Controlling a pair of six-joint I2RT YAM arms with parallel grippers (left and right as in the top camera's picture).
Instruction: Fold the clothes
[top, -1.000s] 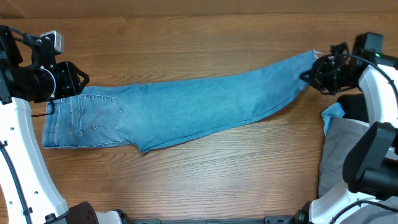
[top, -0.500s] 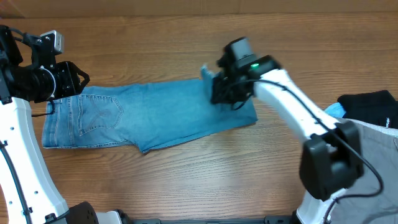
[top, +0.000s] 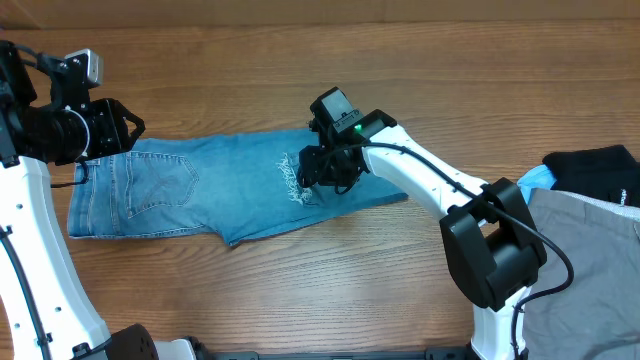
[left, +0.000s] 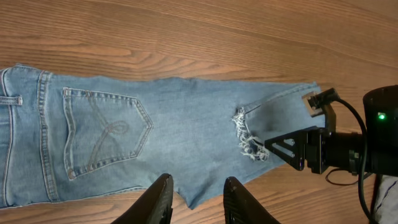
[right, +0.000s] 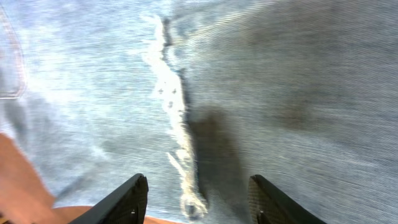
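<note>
— Where do we see the jeans (top: 200, 185)?
— Flat on the table (top: 300, 60), with the legs doubled over and the frayed hem (top: 293, 180) lying on top.
— And our right gripper (right: 198, 198)?
— Just above that hem, fingers wide apart, holding nothing.
— The left gripper (left: 198, 193)?
— Near the waistband end, with a narrow gap, also empty.

Jeans: you see the light-blue washed denim jeans (top: 200, 185) as matt woven cloth, faded in patches.
Hem: on the jeans, the whitish frayed hem (top: 293, 180) looks rough and thready.
Table: under the jeans, the brown wooden table (top: 300, 60) is smooth-grained, faintly shiny.
Right gripper (right: 196, 199): over the jeans, its black fingers (right: 127, 199) look matt plastic.
</note>
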